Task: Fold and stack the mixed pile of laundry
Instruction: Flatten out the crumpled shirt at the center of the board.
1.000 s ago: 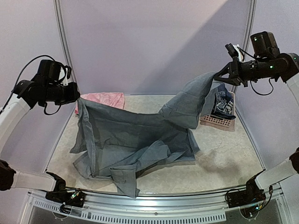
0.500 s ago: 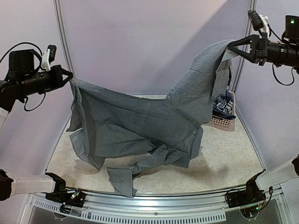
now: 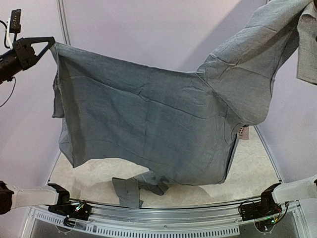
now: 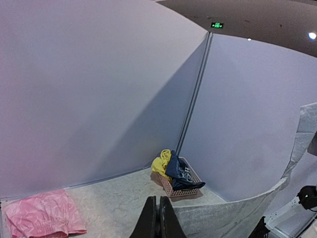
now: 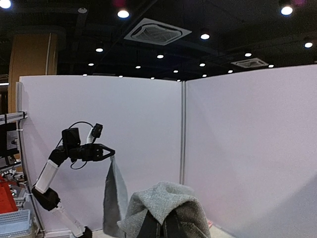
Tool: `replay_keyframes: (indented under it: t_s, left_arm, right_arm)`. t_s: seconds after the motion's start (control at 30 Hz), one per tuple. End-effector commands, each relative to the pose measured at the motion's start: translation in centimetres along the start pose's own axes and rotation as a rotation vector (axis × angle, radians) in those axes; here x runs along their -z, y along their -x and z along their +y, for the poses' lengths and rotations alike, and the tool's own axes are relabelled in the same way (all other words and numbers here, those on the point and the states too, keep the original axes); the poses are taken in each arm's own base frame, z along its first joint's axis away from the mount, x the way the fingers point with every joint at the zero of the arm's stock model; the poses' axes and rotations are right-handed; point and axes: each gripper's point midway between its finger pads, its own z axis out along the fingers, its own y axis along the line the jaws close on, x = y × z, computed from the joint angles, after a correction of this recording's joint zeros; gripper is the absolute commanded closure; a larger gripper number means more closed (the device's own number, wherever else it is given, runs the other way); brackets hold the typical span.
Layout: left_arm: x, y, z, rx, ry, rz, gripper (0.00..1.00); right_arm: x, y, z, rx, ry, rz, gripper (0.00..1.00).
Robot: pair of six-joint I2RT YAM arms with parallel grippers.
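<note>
- Top view: left claw pinches shut on one corner of the grey shirt at upper left.
- The shirt hangs spread wide in the air. Its far corner runs off the top right edge, so the right claw is cut off here.
- One sleeve end trails on the surface. The cloth hides all but a sliver of the pink basket.
- Left wrist view: fingers pressed together at the bottom edge, with the shirt's pale side curving off to the right.
- The basket sits in the far corner and holds a yellow piece and a navy top; its white lettering is too small to read.
- A pink garment lies flat at near left. The green sign overhead is illegible.
- Right wrist view: right claw is closed, with shirt cloth bunched over it and the fingers mostly buried.
- The left claw is seen across the way, holding the other edge.
</note>
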Motion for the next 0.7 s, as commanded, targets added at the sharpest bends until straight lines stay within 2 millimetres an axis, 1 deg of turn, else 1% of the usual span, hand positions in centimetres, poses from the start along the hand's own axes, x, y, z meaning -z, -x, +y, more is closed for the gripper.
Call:
replay_keyframes:
  t_s: [0.0,0.03,0.07,0.1,0.17,0.23,0.27,0.3,0.33,0.37,0.4,0.43,0.47,0.5,0.53,0.57,0.6,0.63,0.67]
  left_arm:
    - [-0.5,0.0,-0.9,-0.005,-0.051,0.049,1.00]
    - [-0.9,-0.4,-0.4,0.004,-0.037,0.069,1.00]
    - [-1.5,-1.2,0.4,0.018,-0.004,0.097,1.00]
    - [-2.4,-2.5,1.6,0.037,0.040,0.147,1.00]
    - [-4.6,-6.4,4.3,0.085,0.119,0.279,1.00]
    - [-7.2,-11.1,6.7,0.151,0.167,0.419,1.00]
    - [-8.2,-12.9,7.8,0.182,0.196,0.458,1.00]
    - [-9.2,-14.9,9.1,0.213,0.228,0.494,1.00]
    - [-9.8,-16.7,10.6,0.245,0.285,0.524,1.00]
    - [-10.4,-19.0,12.4,0.273,0.346,0.571,1.00]
    - [-10.8,-21.0,14.2,0.300,0.401,0.609,1.00]
    - [-11.3,-23.0,15.7,0.322,0.442,0.645,1.00]
    - [-11.7,-25.1,17.2,0.344,0.479,0.679,1.00]
    - [-12.2,-27.0,18.6,0.359,0.506,0.702,1.00]
    - [-12.8,-28.7,20.0,0.383,0.534,0.712,1.00]
    - [-13.4,-30.2,21.3,0.417,0.557,0.715,1.00]
    - [-14.1,-31.3,22.4,0.445,0.564,0.714,1.00]
    - [-14.9,-32.4,23.6,0.465,0.578,0.714,1.00]
    - [-15.6,-33.2,24.6,0.480,0.595,0.721,1.00]
  right_arm:
    - [-0.5,2.1,-2.0,0.133,-0.107,-0.090,1.00]
    - [-0.8,1.9,-2.7,0.142,-0.132,-0.085,1.00]
    - [-1.4,1.3,-3.7,0.151,-0.155,-0.066,1.00]
    - [-2.0,0.4,-4.7,0.153,-0.177,-0.039,1.00]
    - [-4.5,-2.7,-7.6,0.149,-0.207,0.049,1.00]
    - [-7.1,-6.4,-10.7,0.128,-0.230,0.133,1.00]
    - [-8.9,-9.4,-12.8,0.106,-0.240,0.193,1.00]
    - [-10.2,-11.4,-14.4,0.096,-0.247,0.224,1.00]
    - [-11.2,-12.6,-15.6,0.101,-0.247,0.238,1.00]
    - [-12.6,-14.5,-17.5,0.089,-0.239,0.264,1.00]
    - [-13.4,-15.7,-19.2,0.075,-0.238,0.278,1.00]
    - [-14.5,-17.7,-21.8,0.048,-0.259,0.304,1.00]
    - [-15.6,-20.7,-25.3,0.006,-0.298,0.340,1.00]
    - [-16.3,-22.2,-27.4,-0.008,-0.328,0.346,1.00]
    - [-17.2,-24.3,-29.9,-0.018,-0.370,0.361,1.00]
    - [-18.0,-25.6,-31.5,-0.022,-0.394,0.361,1.00]
    - [-19.0,-28.7,-34.3,-0.041,-0.434,0.387,1.00]
    - [-19.7,-30.8,-36.5,-0.050,-0.475,0.400,1.00]
    - [-20.1,-31.6,-38.2,-0.067,-0.522,0.396,0.91]
